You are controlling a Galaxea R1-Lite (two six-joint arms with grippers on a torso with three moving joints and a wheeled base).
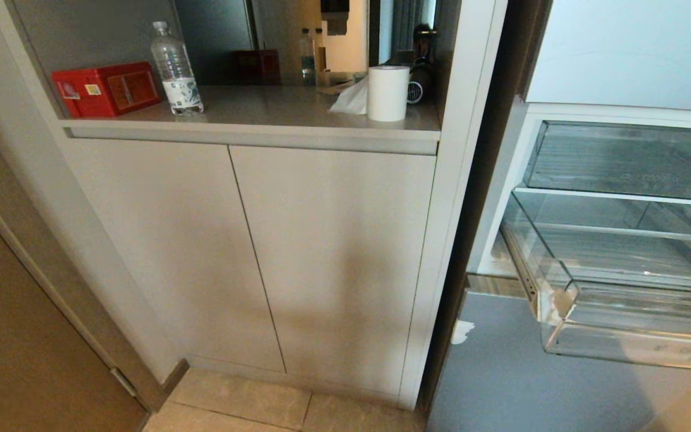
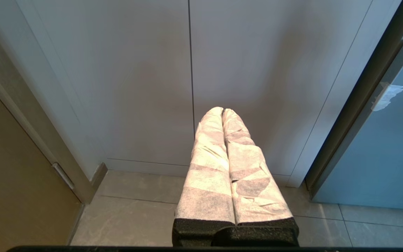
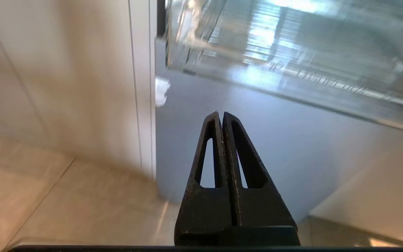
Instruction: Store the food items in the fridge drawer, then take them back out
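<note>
The clear plastic fridge drawer (image 1: 633, 324) is pulled out at the right of the head view, and I see nothing inside it. In the right wrist view the fridge drawer (image 3: 292, 70) sits above and beyond my right gripper (image 3: 221, 113), whose black fingers are shut with nothing between them, low in front of the blue-grey fridge panel (image 3: 257, 140). My left gripper (image 2: 222, 110), its fingers wrapped in white cloth, is shut and empty, facing the cabinet doors (image 2: 187, 87). The food items are out of view. Neither arm shows in the head view.
A counter niche (image 1: 261, 114) holds a red box (image 1: 105, 89), a water bottle (image 1: 176, 69) and a paper roll (image 1: 388, 93). Below are two pale cabinet doors (image 1: 261, 252). A glass shelf (image 1: 627, 162) sits above the drawer. Tiled floor (image 1: 243, 408) lies beneath.
</note>
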